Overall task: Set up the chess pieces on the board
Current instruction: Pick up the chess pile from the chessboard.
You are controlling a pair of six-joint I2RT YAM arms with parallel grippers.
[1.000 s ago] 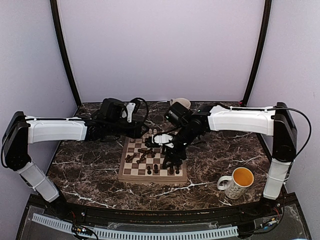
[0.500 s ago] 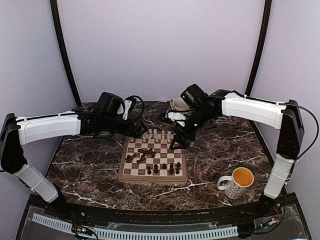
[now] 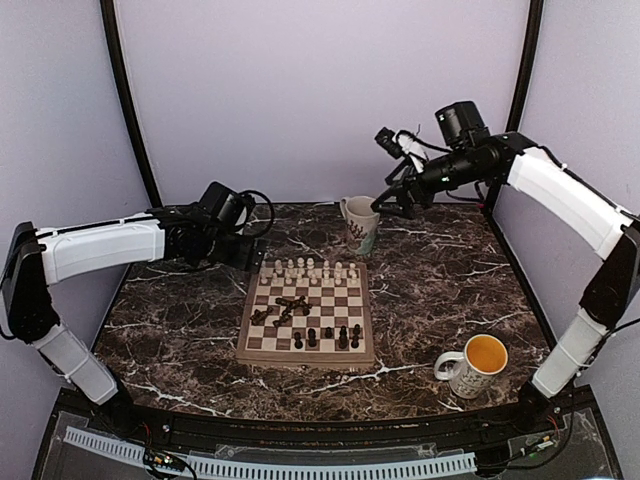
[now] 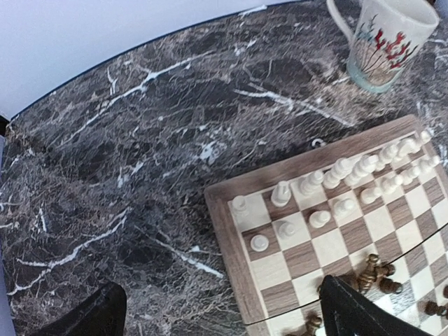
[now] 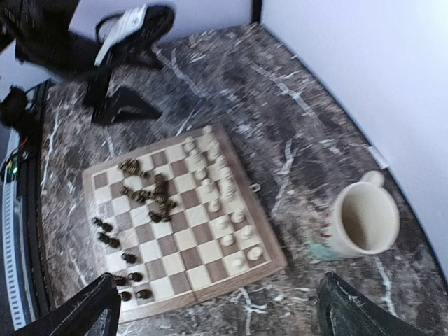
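The board (image 3: 305, 358) lies mid-table. Cream-white chess pieces (image 3: 308, 270) stand in its two far rows. Dark pieces (image 3: 285, 308) lie in a heap on the middle squares, and several more dark ones (image 3: 326, 338) stand near the front edge. My left gripper (image 3: 247, 252) hovers open and empty off the board's far left corner. My right gripper (image 3: 392, 200) hangs open and empty, high above the back right of the table. The left wrist view shows the board's corner (image 4: 224, 231) with white pieces (image 4: 336, 185). The right wrist view looks down on the board (image 5: 196, 294), the dark heap (image 5: 147, 192) and the white rows (image 5: 220, 189).
A floral mug (image 3: 360, 222) stands just behind the board; it is also in the left wrist view (image 4: 385, 42) and, as the empty floral mug (image 5: 362, 220), in the right wrist view. A mug with an orange interior (image 3: 475, 365) sits at the front right. Purple walls close in the marble table (image 3: 180, 340).
Both arms pulled away from the board with their jaws opening. The right one rose high toward the back right; the left one drew back left. The white rows now show fully.
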